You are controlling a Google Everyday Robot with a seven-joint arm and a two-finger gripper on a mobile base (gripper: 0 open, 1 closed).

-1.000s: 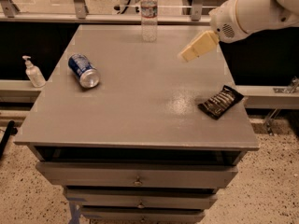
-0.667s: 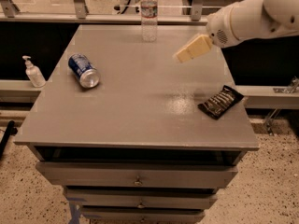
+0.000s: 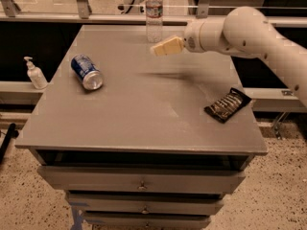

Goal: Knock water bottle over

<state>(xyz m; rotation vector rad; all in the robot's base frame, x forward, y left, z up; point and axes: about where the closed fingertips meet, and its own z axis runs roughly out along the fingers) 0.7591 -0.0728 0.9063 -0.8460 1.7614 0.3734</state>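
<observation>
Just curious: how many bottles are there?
2: clear ribbed plastic water bottle at the grey table's far edge, gripper beside it; small white pump bottle on the side ledge.

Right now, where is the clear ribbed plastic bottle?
Camera view: the bottle stands upright at the grey table's far edge, centre; the gripper hovers beside it.

The arm point(image 3: 254, 32) runs off the edge at 3 o'clock. Whether its gripper point(image 3: 160, 48), at 5 o'clock of the water bottle point(image 3: 154, 18), touches it is unclear. The cabinet point(image 3: 139, 181) is cut off at 6 o'clock.

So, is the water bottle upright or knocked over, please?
Upright: the water bottle stands cap-up on the table; the gripper hovers close beside it.
</observation>
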